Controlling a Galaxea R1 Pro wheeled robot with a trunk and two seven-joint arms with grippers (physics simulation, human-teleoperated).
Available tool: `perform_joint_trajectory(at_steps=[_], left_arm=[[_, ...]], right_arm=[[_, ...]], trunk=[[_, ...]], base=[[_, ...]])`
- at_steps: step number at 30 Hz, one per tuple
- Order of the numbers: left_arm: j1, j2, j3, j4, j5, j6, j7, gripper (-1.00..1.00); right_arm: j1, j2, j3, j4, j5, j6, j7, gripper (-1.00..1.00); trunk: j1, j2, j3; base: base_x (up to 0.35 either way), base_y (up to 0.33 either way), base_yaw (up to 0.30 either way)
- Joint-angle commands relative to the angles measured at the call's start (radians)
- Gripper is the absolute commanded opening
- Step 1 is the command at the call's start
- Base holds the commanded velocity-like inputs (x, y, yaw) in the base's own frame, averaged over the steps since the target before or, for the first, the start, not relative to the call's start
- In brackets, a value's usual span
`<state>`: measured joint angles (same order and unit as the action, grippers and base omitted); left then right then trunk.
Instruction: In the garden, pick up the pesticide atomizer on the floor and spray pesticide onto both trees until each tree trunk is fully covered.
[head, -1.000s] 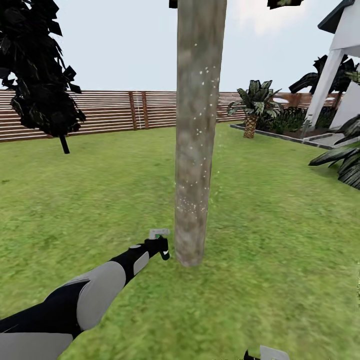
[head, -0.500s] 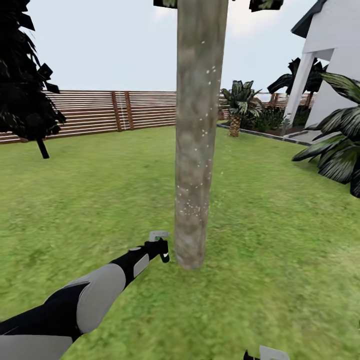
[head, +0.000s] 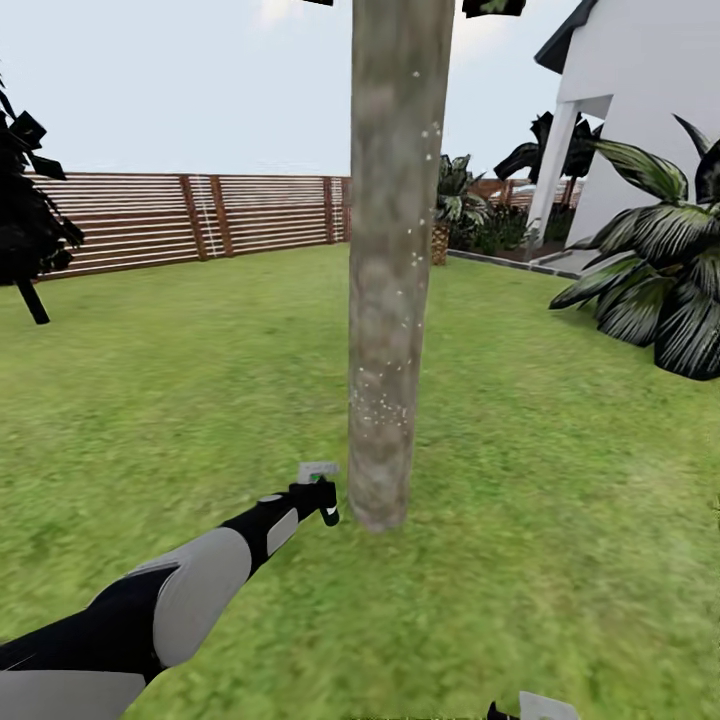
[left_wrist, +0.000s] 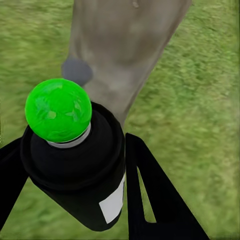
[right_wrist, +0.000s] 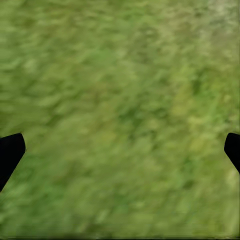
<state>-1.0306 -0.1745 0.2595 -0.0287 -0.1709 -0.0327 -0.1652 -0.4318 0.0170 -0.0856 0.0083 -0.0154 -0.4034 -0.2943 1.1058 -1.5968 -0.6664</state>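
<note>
Grass lawn (head: 560, 480) all around, wooden fence (head: 200, 215) behind. Your left gripper (left_wrist: 75, 165) is clamped on the pesticide atomizer (left_wrist: 80, 170), just beside the speckled tree trunk (head: 388, 280). Your right gripper (right_wrist: 120, 150) hangs wide apart over grass.

No readable text anywhere — the pesticide atomizer (left_wrist: 75, 170) label (whitish patch) is blank.

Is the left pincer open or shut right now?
Shut: the left pincer has its fingers against both sides of the pesticide atomizer.
</note>
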Motion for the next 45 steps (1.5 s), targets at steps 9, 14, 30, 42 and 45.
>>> perform_joint_trajectory(at_steps=[9,14,30,42,45], left_arm=[[0.000,0.000,0.009,0.000,-0.010,-0.003,-0.002,-1.00],[0.000,0.000,0.009,0.000,-0.010,-0.004,-0.002,-1.00],[0.001,0.000,0.009,0.000,-0.010,-0.004,-0.003,-1.00],[0.001,0.000,0.009,0.000,-0.010,-0.004,-0.002,-1.00],[0.010,0.000,0.009,0.000,-0.010,-0.004,-0.002,-1.00]], right_arm=[[-0.001,0.000,-0.008,0.001,-0.001,-0.006,0.000,1.00],[-0.001,0.000,-0.008,0.001,-0.001,-0.006,0.001,1.00],[-0.001,0.000,-0.008,0.001,-0.001,-0.006,0.000,1.00],[-0.001,0.000,-0.008,0.001,-0.001,-0.006,0.000,1.00],[-0.001,0.000,-0.008,0.001,-0.001,-0.006,0.001,1.00]], trunk=[[0.000,0.000,-0.010],[0.000,0.000,-0.013],[0.000,0.000,-0.018],[0.000,0.000,-0.018],[0.000,0.000,-0.018]], base=[[0.084,0.326,-0.076],[0.178,0.075,-0.183],[0.019,-0.131,-0.145],[-0.169,0.203,-0.001],[0.023,0.216,-0.096]])
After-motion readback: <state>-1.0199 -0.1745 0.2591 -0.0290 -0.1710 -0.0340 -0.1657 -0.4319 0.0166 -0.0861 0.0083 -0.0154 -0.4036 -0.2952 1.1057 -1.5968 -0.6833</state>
